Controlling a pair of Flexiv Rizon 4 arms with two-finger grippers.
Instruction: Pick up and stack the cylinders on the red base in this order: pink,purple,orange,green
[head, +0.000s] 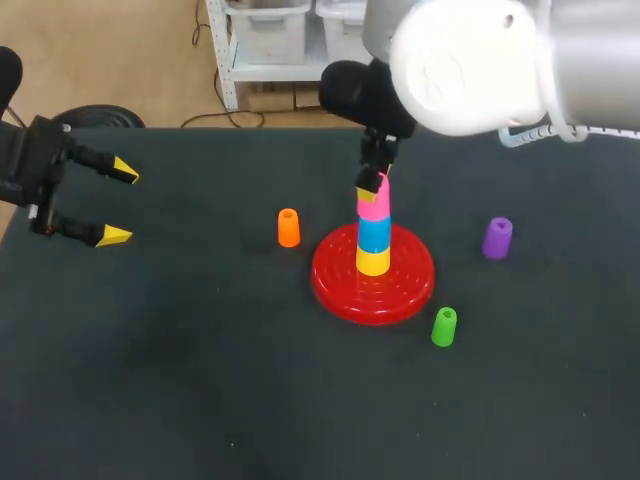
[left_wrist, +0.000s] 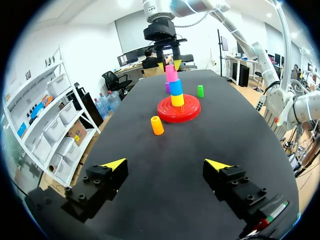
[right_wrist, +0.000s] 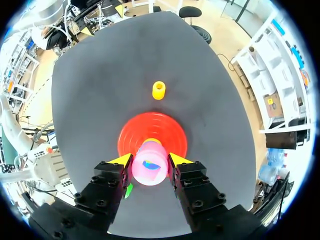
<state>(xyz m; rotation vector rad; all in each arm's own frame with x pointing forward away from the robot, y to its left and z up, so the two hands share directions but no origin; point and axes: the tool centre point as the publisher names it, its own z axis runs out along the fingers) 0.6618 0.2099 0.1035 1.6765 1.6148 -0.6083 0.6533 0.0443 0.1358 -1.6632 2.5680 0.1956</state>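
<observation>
Pink cylinder (head: 374, 203): small hollow cup, judged light, rigid and smooth-walled. A side grip near the rim suits it. Right hand (right_wrist: 150, 161) clamps it from two sides, pointing down over the red base (head: 335, 285). Pink sits slightly tilted atop the stack (head: 373, 246). Left hand (head: 119, 204) is wide, well apart at the tabletop's left.
</observation>
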